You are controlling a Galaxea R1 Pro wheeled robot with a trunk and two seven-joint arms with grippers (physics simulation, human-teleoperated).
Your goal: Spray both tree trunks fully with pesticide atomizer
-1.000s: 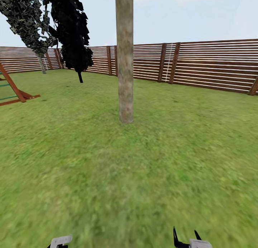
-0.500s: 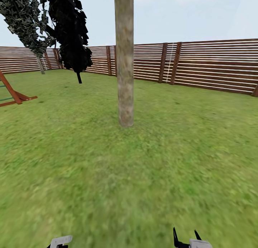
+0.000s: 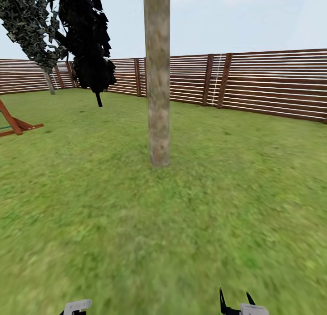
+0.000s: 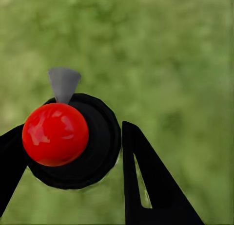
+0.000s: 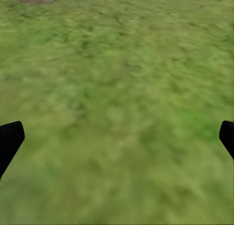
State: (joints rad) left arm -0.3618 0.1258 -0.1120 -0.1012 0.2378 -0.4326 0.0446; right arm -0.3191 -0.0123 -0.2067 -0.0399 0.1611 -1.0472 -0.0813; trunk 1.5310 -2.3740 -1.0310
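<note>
left tool clenched on atomizer, nozzle over lawn | right tool spread, holding nothing | tree trunk ahead, well apart | risk: spraying from here falls short, coats grass instead of bark

Left gripper is pointing down, its black fingers closing on the pesticide atomizer from both sides; red cap and grey nozzle are facing the wrist camera. In the head view only the pale wrist housing is showing at the lower edge. Right gripper is hanging low with fingers spread wide, holding nothing; its two black fingertips are poking up at the lower edge.
</note>
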